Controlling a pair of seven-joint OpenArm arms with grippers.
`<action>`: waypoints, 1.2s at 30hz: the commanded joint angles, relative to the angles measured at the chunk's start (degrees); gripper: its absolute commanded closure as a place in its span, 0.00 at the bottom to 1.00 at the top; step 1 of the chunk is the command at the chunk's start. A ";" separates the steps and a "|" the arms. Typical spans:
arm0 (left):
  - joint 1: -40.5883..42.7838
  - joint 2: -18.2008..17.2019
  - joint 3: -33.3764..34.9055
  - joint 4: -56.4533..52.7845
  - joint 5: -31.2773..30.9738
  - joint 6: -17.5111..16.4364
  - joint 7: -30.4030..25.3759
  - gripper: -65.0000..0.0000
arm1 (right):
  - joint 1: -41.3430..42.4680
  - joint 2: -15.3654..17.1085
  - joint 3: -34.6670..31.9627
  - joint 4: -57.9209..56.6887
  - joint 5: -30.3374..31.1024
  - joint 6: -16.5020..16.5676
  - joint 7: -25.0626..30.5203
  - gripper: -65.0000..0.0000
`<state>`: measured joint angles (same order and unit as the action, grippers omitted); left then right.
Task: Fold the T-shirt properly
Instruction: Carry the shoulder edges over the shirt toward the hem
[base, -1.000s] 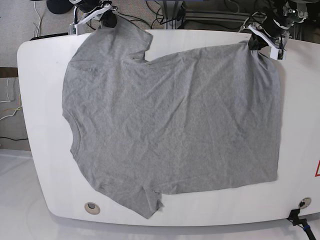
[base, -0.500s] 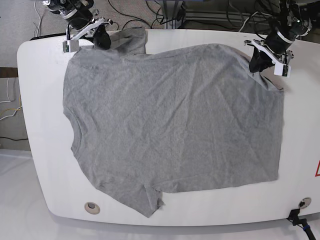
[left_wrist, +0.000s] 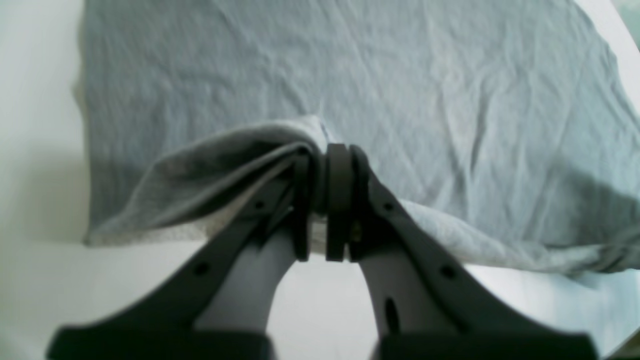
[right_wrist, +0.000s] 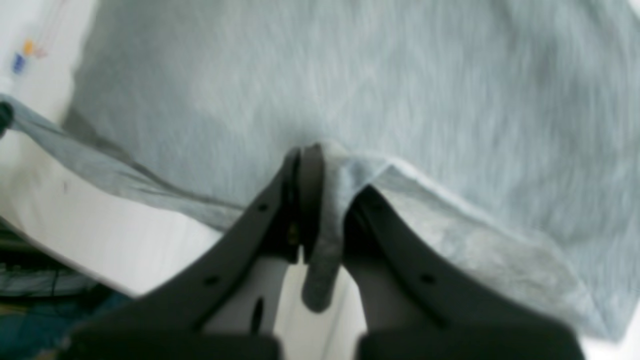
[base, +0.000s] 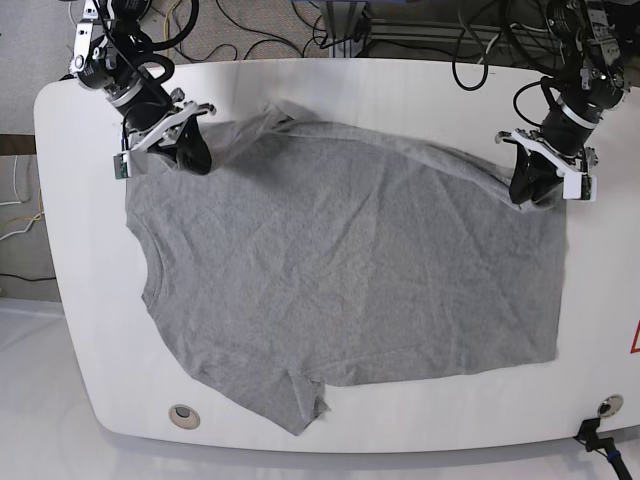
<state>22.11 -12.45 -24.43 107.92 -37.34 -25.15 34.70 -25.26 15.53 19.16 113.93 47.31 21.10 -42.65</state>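
The crumpled grey cotton T-shirt (base: 340, 270) lay spread over most of the white rounded tabletop (base: 80, 330), and the fold had, by my judgement, only just started. Nearest the base camera, at about 6 o'clock, one short sleeve pointed toward the table's front edge, with a small round metal grommet (base: 184, 415) set in the bare white strip at about 7 o'clock. The near hem and the side at 3 o'clock lay flat and untouched; no crease or doubled layer showed there.

Farther back, both arms held the far edge lifted off the surface. The left gripper (base: 530, 185), at about 2 o'clock, had its dark jaws pressed together on a bunched corner of cloth, plain in its wrist view (left_wrist: 320, 200). The right gripper (base: 190, 150), at about 10 o'clock, was likewise clamped on a pinch of fabric (right_wrist: 322, 200), the cloth hanging between its jaws. Between them the raised edge sagged in a shallow curve.

What remained, I judged, was nearly everything: carrying that edge toward 6 o'clock, laying it down, then the further folds. Room looked ample over the shirt itself; beyond 12 o'clock, black cables (base: 470, 25) lay close behind the table.
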 joint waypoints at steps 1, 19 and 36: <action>-1.40 -0.61 -0.41 0.96 -0.94 -0.30 -1.42 1.00 | 1.04 0.78 0.40 0.58 0.82 0.48 0.06 1.00; -8.79 -0.78 -0.50 -0.45 0.73 0.05 -1.51 1.00 | 15.54 2.18 -5.22 -10.85 0.73 0.48 -0.29 1.00; -14.42 -0.87 -4.10 -9.33 4.95 0.05 -1.34 1.00 | 31.37 2.71 -12.43 -24.30 -4.01 0.48 -0.20 1.00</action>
<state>8.54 -12.45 -28.38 97.93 -32.97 -24.95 34.94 4.84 17.76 6.90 89.32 43.24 21.06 -44.12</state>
